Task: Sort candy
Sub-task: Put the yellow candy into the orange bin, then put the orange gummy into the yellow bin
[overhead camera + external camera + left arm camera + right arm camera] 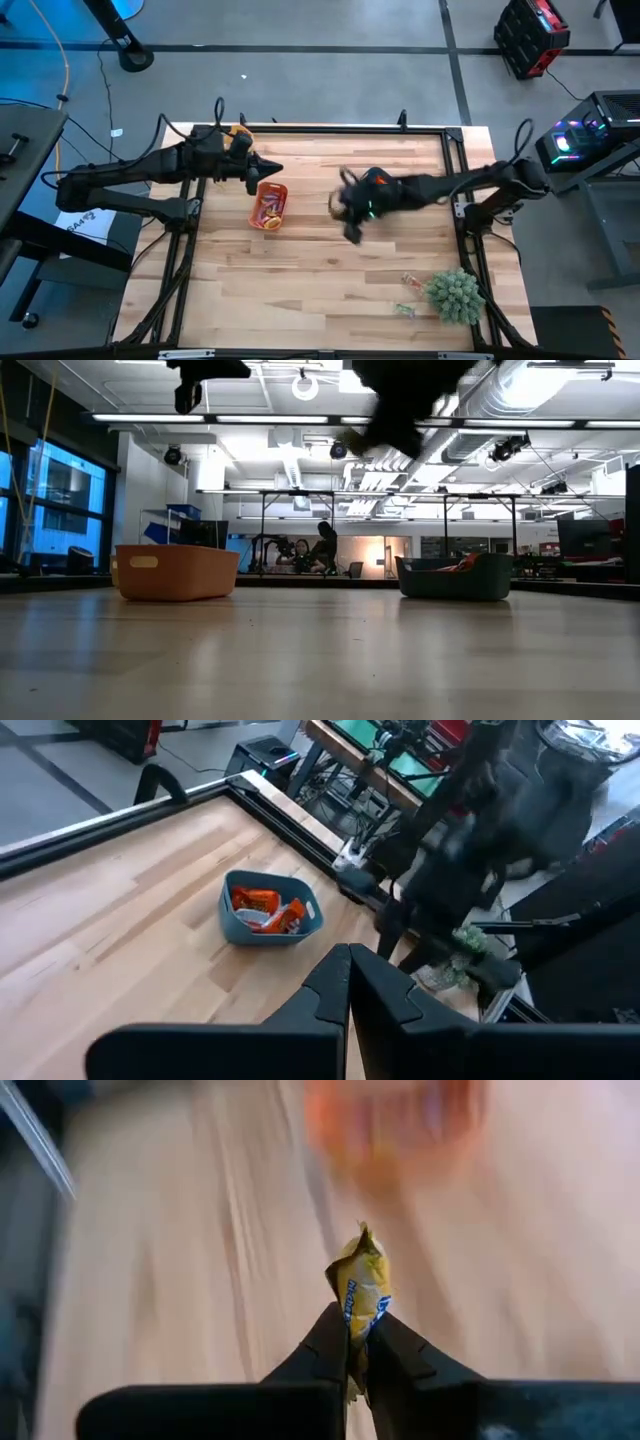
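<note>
My right gripper [348, 212] hangs above the middle of the table, shut on a yellow wrapped candy [362, 1292]. My left gripper [350, 982] is shut on nothing, raised over the table's left part next to the orange tray [284, 192], which holds several candies. A teal tray [235, 928] with orange-wrapped candies [262, 905] rests on the table; the low view shows it too [455, 580]. Two loose candies [408, 281] lie on the wood near the front right. My right gripper pinches the yellow candy by its lower end [356, 1320] between the two fingers. The rest of the wrapper sticks out past the fingertips. The candy is lifted clear of the table.
A spiky green plant ball [455, 296] sits at the front right corner. A yellow tray [240, 132] stands at the far left edge. Black frame rails [470, 240] run along the table's sides. Bare wood lies across the near half.
</note>
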